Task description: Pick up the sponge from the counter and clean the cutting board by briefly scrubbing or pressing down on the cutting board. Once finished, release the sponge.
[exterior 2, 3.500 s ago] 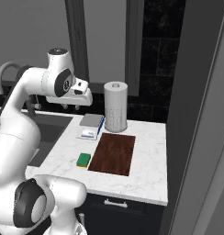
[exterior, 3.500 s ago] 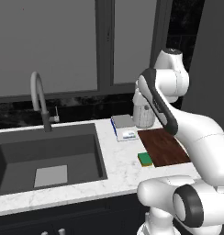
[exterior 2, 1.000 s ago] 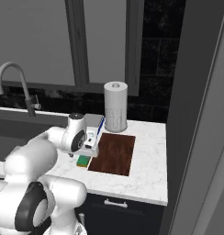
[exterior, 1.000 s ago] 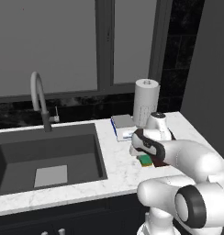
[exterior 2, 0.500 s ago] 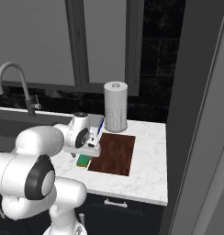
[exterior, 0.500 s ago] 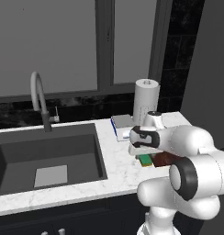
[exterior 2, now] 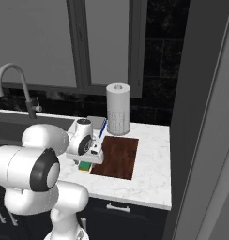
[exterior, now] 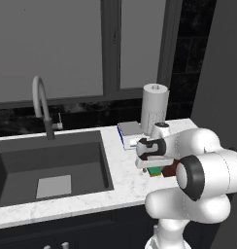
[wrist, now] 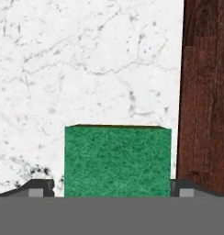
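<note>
Jaws straddle sponge [wrist: 117, 160] on counter [wrist: 86, 59], beside cutting board [wrist: 206, 92].

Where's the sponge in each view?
Left base view: sponge peeks out under the hand, right of centre.
Right base view: sponge left of centre, below the hand.
Hand view: sponge bottom centre, between the fingers.
Shared landmark: cutting board beside it.

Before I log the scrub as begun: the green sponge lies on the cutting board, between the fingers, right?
Not quite. The sponge sits between the fingers, but on the white counter, beside the cutting board, as the hand view shows.
</note>
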You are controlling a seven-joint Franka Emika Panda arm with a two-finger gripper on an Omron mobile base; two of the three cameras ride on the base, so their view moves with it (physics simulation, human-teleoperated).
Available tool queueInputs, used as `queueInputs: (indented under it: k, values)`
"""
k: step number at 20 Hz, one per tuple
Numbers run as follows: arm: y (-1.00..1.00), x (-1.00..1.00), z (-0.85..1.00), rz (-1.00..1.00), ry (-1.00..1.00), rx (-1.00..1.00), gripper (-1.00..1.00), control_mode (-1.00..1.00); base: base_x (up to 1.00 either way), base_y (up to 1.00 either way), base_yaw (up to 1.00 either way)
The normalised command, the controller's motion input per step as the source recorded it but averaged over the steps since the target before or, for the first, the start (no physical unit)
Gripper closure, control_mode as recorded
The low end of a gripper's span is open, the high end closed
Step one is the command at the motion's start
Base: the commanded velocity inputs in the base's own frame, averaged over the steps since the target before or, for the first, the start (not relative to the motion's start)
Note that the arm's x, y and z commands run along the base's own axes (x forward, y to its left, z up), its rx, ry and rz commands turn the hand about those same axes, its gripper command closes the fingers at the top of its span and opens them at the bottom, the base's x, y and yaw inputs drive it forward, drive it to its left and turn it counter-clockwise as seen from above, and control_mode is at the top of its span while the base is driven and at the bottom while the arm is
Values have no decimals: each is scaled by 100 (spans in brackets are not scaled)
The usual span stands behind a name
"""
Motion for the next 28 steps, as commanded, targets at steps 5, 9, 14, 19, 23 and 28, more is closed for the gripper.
queueInputs:
  k: [5,9,14,19,23,28]
  values:
    - [0,6,-19,0,0,0,-100,-100,0,0,0]
    - [1,4,-15,0,0,0,100,-100,0,0,0]
    - [0,0,-15,0,0,0,100,-100,0,0,0]
    - [1,-7,12,0,0,0,100,-100,0,0,0]
    - [0,-13,71,-7,-7,0,100,-100,0,0,0]
    - [-28,-1,5,-11,-2,0,100,-100,0,0,0]
